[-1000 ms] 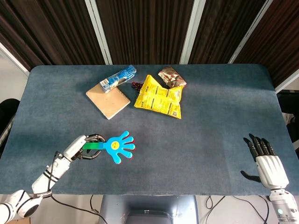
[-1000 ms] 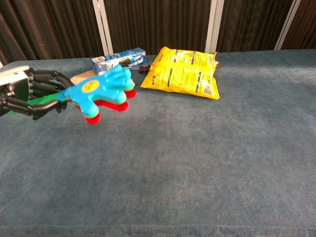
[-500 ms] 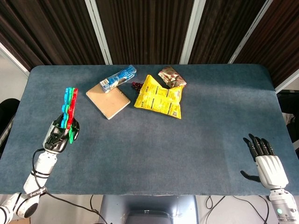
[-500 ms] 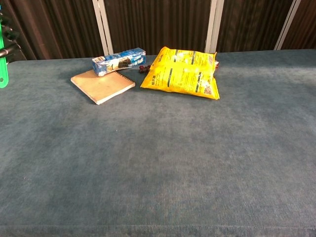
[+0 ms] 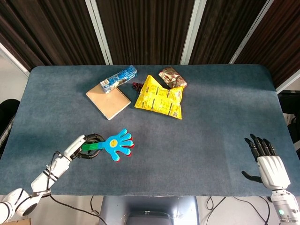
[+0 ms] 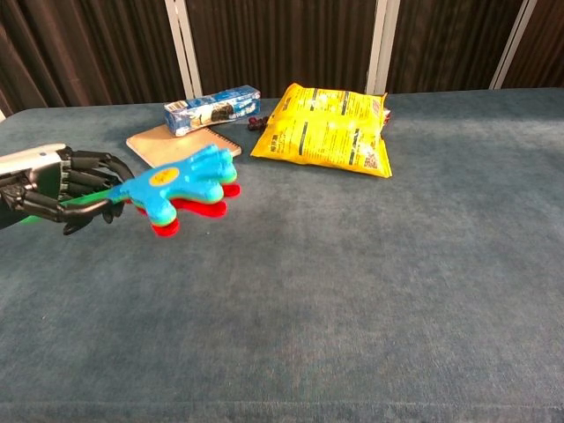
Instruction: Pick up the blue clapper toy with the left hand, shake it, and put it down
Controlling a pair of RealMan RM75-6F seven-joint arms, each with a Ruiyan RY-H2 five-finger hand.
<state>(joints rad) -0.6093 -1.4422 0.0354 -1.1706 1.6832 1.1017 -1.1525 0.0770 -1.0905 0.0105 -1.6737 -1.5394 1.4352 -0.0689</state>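
Observation:
The blue clapper toy [image 5: 117, 144] is a blue hand shape over red layers with a green handle. My left hand [image 5: 84, 146] grips that handle near the table's front left, and the toy's fingers point right. In the chest view the left hand [image 6: 57, 186] holds the clapper toy [image 6: 181, 183] level, a little above the blue table [image 6: 352, 264]. My right hand [image 5: 265, 161] hovers above the front right edge with its fingers spread and nothing in it; the chest view does not show it.
At the back of the table lie a brown notebook [image 5: 108, 100], a blue snack pack [image 5: 118, 79], a yellow chip bag [image 5: 160, 96] and a small brown packet [image 5: 172, 77]. Dark curtains hang behind.
Half a second ago the left hand held the clapper raised upright at the far left. It has swung back down and right, to nearly where it was a second ago.

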